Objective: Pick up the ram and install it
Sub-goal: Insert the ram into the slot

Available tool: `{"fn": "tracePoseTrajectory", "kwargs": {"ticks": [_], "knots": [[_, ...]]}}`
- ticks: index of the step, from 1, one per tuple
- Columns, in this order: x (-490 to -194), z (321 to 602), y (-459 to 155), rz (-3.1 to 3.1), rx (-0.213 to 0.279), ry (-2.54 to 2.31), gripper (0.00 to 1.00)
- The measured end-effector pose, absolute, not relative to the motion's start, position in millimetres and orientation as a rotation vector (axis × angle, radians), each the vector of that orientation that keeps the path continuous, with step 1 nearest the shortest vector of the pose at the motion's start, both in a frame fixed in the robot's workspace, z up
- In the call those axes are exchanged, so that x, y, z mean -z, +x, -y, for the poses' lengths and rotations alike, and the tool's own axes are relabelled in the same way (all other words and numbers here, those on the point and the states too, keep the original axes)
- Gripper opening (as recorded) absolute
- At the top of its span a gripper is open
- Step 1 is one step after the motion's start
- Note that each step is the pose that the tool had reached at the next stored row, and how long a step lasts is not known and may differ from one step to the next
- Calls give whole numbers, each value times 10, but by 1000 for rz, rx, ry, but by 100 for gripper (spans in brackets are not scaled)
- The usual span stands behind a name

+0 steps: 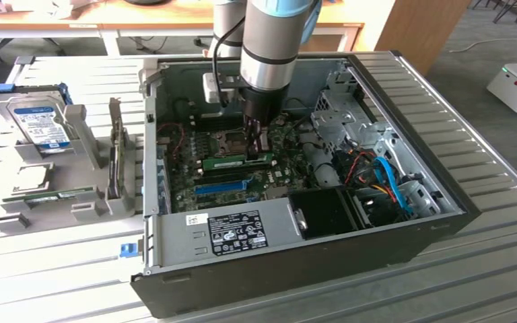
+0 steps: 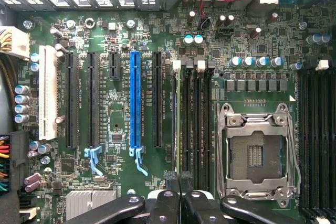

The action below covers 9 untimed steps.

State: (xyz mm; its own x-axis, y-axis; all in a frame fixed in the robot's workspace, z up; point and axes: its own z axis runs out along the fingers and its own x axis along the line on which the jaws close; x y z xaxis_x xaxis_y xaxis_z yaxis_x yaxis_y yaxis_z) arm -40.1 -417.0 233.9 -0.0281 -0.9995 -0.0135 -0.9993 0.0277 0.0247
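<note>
Your hand, its two fingers pressed together, sits at one end of the one ram, mid-frame inside the case.

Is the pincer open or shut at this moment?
Shut. In the wrist view, the pincer has both black tips pressed together, with no gap between them.

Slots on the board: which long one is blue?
Just one: the blue slot, flanked by black slots. Another, the white slot, stands out too; the rest are black.

Bright amb. daylight, soft shadows
</note>
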Motion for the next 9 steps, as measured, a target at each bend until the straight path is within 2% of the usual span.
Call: {"fn": "tracePoseTrajectory", "kwargs": {"ticks": [9], "knots": [[-2339, 4170, -375, 2237, 62, 2176, 12]]}}
